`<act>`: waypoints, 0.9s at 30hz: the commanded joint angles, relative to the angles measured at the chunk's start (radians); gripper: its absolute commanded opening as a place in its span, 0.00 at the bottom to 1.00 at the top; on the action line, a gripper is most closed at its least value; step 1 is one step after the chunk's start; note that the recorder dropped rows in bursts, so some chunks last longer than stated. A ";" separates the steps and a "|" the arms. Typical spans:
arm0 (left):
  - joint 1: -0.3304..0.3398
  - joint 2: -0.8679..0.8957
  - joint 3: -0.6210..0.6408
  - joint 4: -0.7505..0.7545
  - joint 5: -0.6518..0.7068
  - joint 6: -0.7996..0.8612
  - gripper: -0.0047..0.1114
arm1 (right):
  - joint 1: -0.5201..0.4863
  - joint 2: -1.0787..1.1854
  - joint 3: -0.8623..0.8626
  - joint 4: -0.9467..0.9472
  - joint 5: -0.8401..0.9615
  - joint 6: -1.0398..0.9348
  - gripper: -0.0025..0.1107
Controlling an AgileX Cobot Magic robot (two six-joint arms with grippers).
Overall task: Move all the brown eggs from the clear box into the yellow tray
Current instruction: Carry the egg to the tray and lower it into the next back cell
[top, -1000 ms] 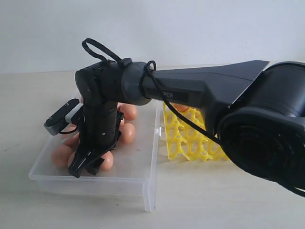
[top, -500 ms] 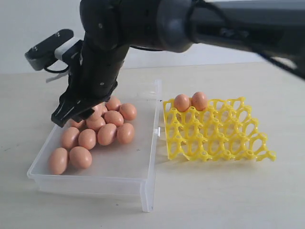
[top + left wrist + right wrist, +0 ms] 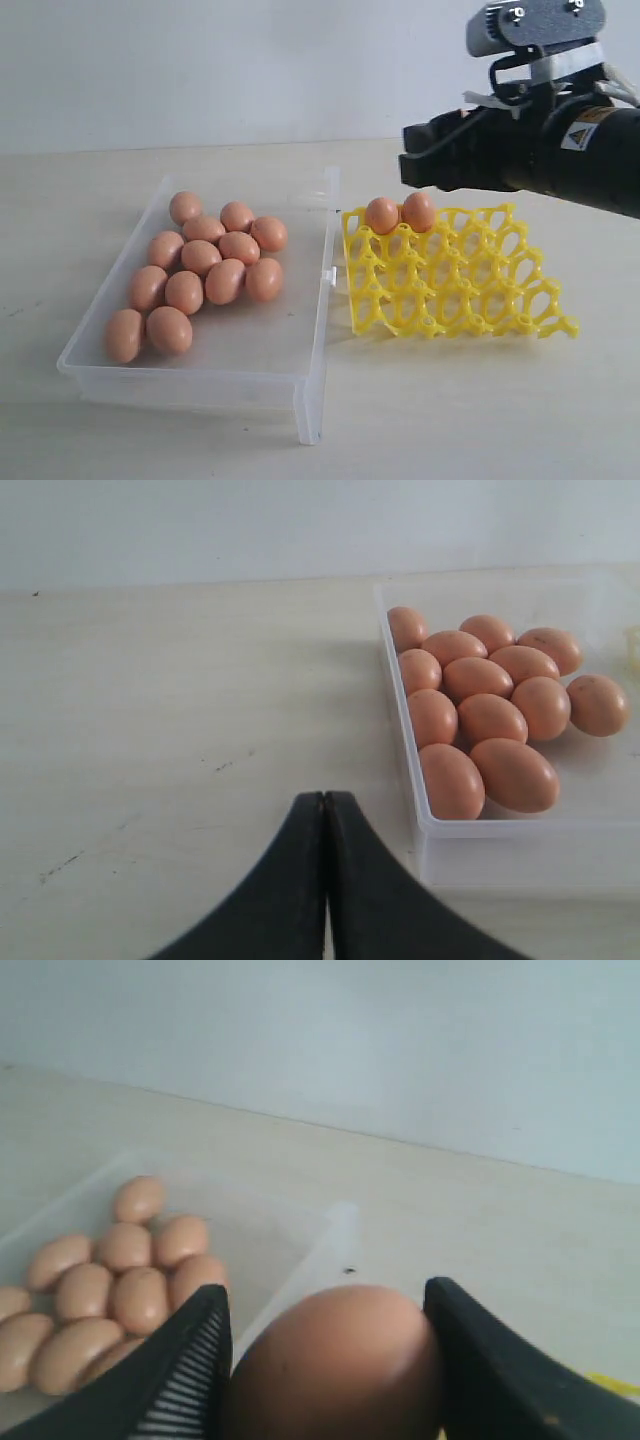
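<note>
Several brown eggs [image 3: 205, 265] lie clustered in the clear box [image 3: 190, 385] on the left. Two more eggs [image 3: 381, 215] [image 3: 419, 211] sit in cups at the back left corner of the yellow tray [image 3: 470, 290]. My right gripper [image 3: 412, 158] hangs above that corner, pointing left. In the right wrist view it [image 3: 328, 1295] is shut on one brown egg [image 3: 335, 1360], both fingers against its sides. That held egg is hidden in the exterior view. My left gripper [image 3: 325, 798] is shut and empty over bare table beside the box [image 3: 500, 850].
A small white clasp [image 3: 329, 273] sticks out of the box's long wall towards the tray. The narrow gap between box and tray is bare table. A plain wall stands behind the table.
My right arm rose out of the clear box with an egg and swung right, from over the box's front eggs to above the tray's back left corner.
</note>
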 commanded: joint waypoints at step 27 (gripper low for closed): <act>0.001 -0.006 -0.004 -0.001 -0.010 -0.001 0.04 | -0.299 0.571 -0.308 -0.225 -0.004 0.285 0.02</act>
